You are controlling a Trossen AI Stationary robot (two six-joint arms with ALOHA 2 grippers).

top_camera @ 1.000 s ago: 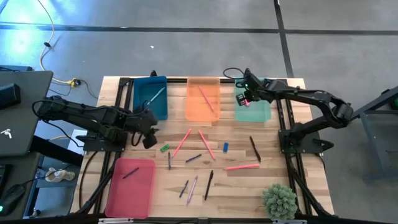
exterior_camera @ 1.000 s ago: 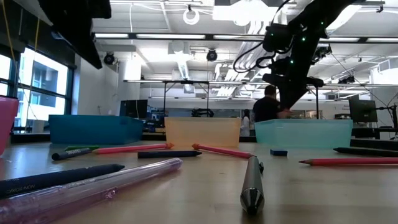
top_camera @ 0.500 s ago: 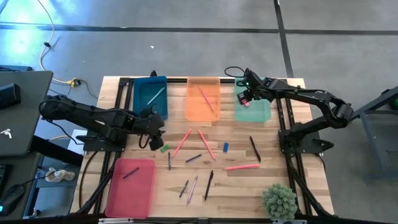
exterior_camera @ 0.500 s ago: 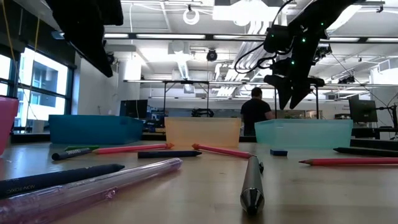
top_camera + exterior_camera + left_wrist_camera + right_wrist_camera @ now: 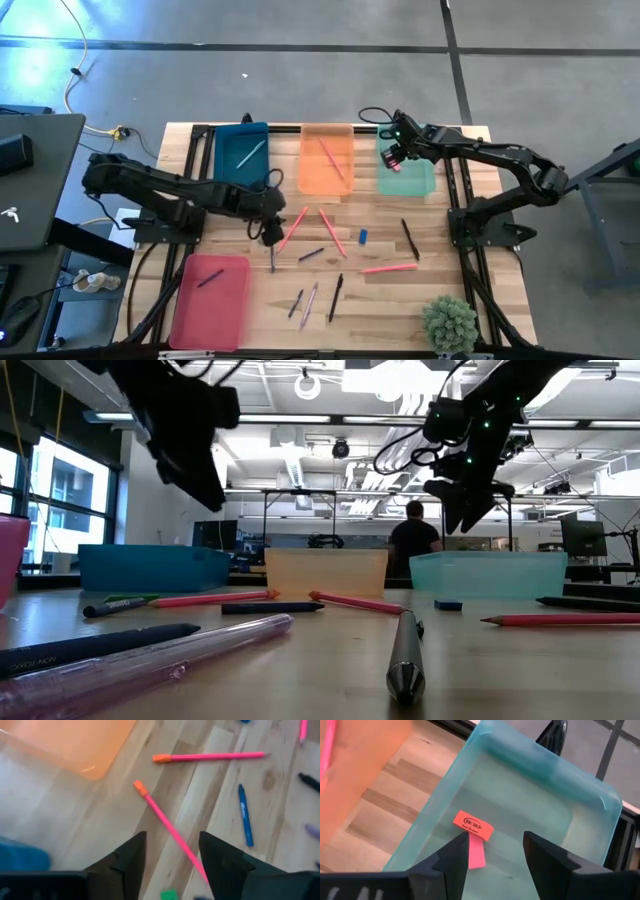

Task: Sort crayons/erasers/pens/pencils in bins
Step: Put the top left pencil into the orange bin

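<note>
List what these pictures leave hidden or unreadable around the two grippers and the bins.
- Green eraser: cut by the left wrist view's edge; in the high view the left gripper covers it.
- Pink-red bin: low view shows only its corner; contents hidden.
- Mint-green bin: its wall hides the red eraser in the low view.
- Eraser's label: fine print too blurred to read.
- Right gripper: high view too small to show the finger gap.

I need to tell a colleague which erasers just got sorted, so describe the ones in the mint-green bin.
Find the mint-green bin at the table's far right corner. On its floor, under the right gripper, lies a red-orange eraser across a pink one, the only items in that bin.
</note>
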